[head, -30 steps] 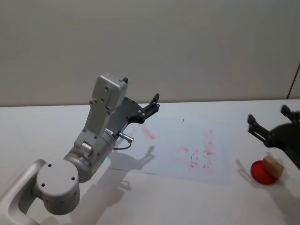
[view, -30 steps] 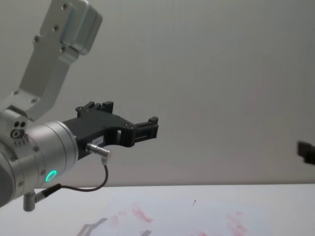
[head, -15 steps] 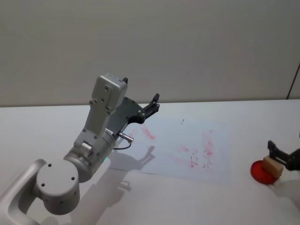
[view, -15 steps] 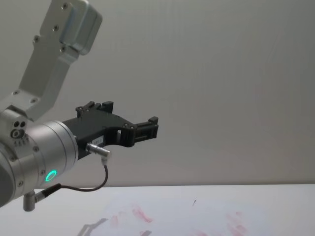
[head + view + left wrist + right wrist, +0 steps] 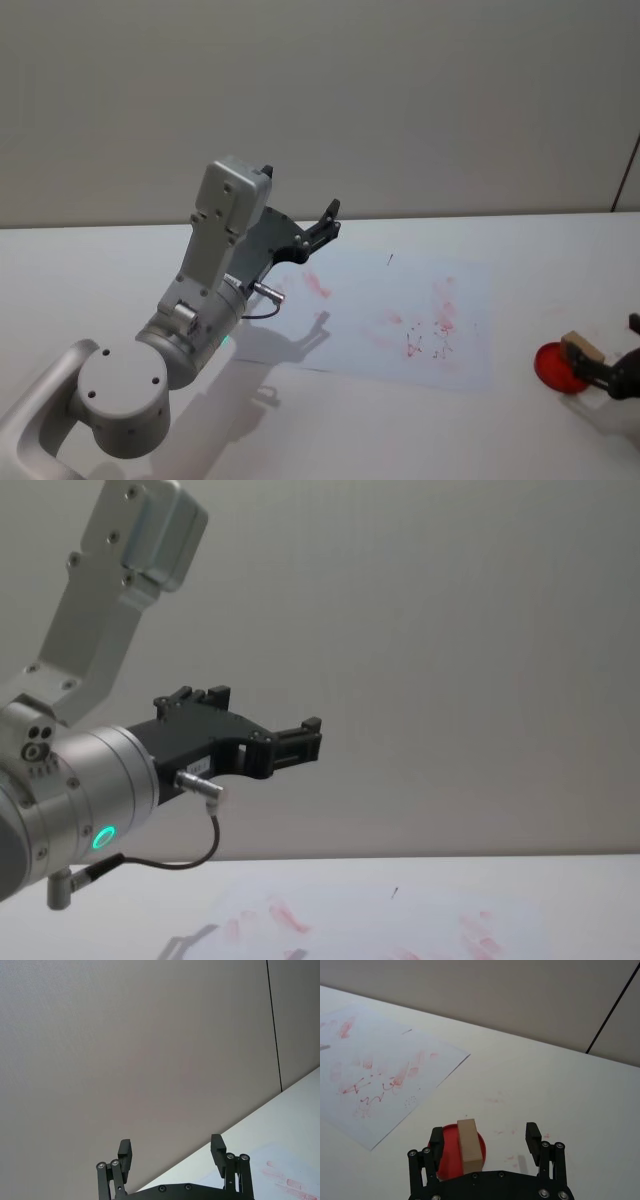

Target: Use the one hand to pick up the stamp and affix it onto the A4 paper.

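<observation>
The stamp (image 5: 581,349) sits on a red ink pad (image 5: 552,366) at lower right, between the right end effector's (image 5: 485,1141) spread fingers, unclamped. Lifting it and pressing it onto the A4 paper (image 5: 400,305) are still to do. The left end effector (image 5: 296,742) hangs raised at centre-left, fingers apart.

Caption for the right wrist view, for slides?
Right gripper open, stamp between its fingers on the red pad, A4 paper nearby.

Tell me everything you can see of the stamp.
The stamp is a small rectangular block of pale tan wood, lying on its long side across a round red pad on the white table, right of the A4 paper. It sits between the open fingers of the right gripper, nearer one, not yet clamped.
</observation>
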You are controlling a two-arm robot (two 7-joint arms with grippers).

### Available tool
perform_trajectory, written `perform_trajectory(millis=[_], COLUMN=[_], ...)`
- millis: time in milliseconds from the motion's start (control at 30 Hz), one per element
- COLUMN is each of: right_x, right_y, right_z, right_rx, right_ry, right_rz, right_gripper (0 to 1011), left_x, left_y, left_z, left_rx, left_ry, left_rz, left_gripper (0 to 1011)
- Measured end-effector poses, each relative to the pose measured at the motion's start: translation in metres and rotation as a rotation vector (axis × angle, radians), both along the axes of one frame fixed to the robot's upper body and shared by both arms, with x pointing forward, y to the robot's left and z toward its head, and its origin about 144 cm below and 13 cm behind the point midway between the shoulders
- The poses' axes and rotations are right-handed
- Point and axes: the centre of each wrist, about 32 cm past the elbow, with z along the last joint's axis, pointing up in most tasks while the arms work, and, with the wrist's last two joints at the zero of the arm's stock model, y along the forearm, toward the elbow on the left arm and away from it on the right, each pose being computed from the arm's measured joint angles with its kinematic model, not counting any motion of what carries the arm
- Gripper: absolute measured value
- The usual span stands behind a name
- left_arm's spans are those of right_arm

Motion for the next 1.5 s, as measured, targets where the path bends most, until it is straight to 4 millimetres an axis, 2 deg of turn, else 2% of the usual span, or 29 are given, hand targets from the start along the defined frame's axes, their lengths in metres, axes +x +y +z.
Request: perform_trajectory(millis=[500, 600, 900, 1167, 1200, 1300, 1333, 1400, 1500], right_x=[0.003, 0.004, 0.005, 0.005, 0.005, 0.005, 0.005, 0.005, 0.005], right_y=[0.004, 0.004, 0.006, 0.007, 0.007, 0.007, 0.007, 0.007, 0.007], right_z=[-0.008, -0.009, -0.01, -0.011, -0.011, -0.011, -0.011, -0.012, -0.012], right_rx=[-0.036, -0.038, -0.045, -0.047, -0.047, -0.047, -0.047, -0.048, -0.048], right_ry=[0.069, 0.073, 0.084, 0.089, 0.089, 0.09, 0.09, 0.091, 0.092], right_rz=[0.028, 0.029, 0.035, 0.037, 0.037, 0.038, 0.038, 0.038, 0.039], right_gripper=[1001, 960, 735, 456, 456, 336, 336, 239, 214], left_x=[0.0, 0.0, 0.0, 0.0, 0.0, 0.0, 0.0, 0.0, 0.0], left_y=[0.0, 0.0, 0.0, 0.0, 0.0, 0.0, 0.0, 0.0, 0.0], left_z=[0.0, 0.0, 0.0, 0.0, 0.0, 0.0, 0.0, 0.0, 0.0], left_rx=[0.0, 0.0, 0.0, 0.0, 0.0, 0.0, 0.0, 0.0, 0.0], left_ry=[0.0, 0.0, 0.0, 0.0, 0.0, 0.0, 0.0, 0.0, 0.0], left_rz=[0.0, 0.0, 0.0, 0.0, 0.0, 0.0, 0.0, 0.0, 0.0], left_gripper=[1001, 1001, 1001, 1001, 1001, 1001, 1001, 1001, 1001])
